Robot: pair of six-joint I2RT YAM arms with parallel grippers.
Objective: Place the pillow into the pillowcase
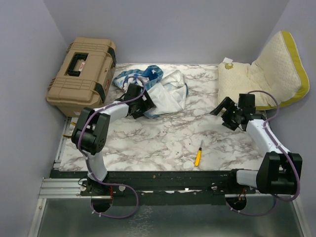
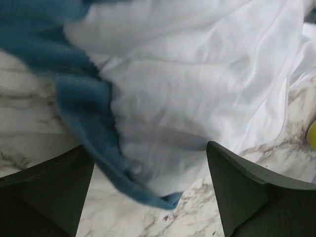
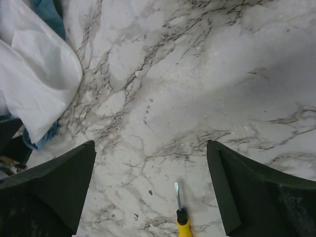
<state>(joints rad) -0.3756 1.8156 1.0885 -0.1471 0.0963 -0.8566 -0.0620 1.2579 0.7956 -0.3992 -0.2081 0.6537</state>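
Note:
The pillowcase lies crumpled at the back middle of the table, white inside showing, blue ruffled trim around it. The cream-yellow pillow leans against the right wall at the back right. My left gripper is open at the pillowcase's near edge. In the left wrist view the white fabric and blue trim lie between the spread fingers of the left gripper. My right gripper is open and empty over bare table, just left of the pillow. In the right wrist view the gripper points down at the marble, with the pillowcase at far left.
A tan hard case stands at the back left, beside the pillowcase. A yellow-handled screwdriver lies on the marble table near the front middle; it also shows in the right wrist view. Grey walls close in both sides and the back.

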